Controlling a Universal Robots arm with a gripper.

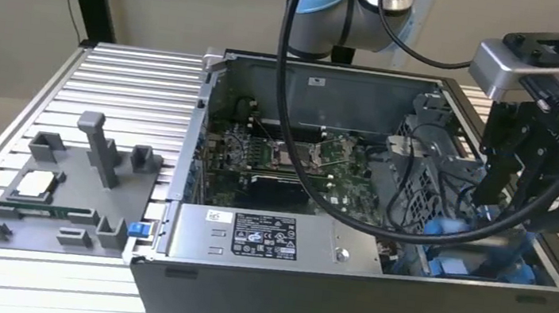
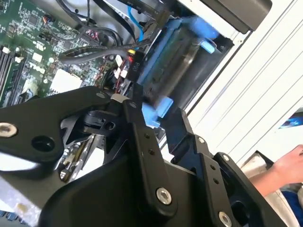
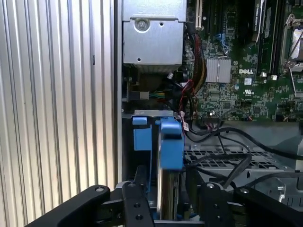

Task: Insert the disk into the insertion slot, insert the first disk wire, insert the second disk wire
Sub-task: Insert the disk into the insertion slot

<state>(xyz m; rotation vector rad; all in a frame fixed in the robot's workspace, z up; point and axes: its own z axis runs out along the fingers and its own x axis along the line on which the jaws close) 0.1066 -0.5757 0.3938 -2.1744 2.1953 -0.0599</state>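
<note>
Checking in from the remote desk. The arm reaches down into the open computer case [image 1: 346, 309], at the corner nearest the camera on the exterior view's right. In the first wrist view the gripper [image 3: 173, 194] straddles the disk [image 3: 169, 146], which stands edge-on in its blue frame just beside the blue rail of the insertion slot [image 3: 142, 135]. Honestly I can't tell whether the gripper is clamping the disk or just sitting around it, and I can't tell how deep it is either. Black cables [image 3: 222, 137] trail past next to it, over the motherboard [image 3: 246, 85]. A person's hand [image 2: 289, 165] shows off to one side in the second wrist view.
</note>
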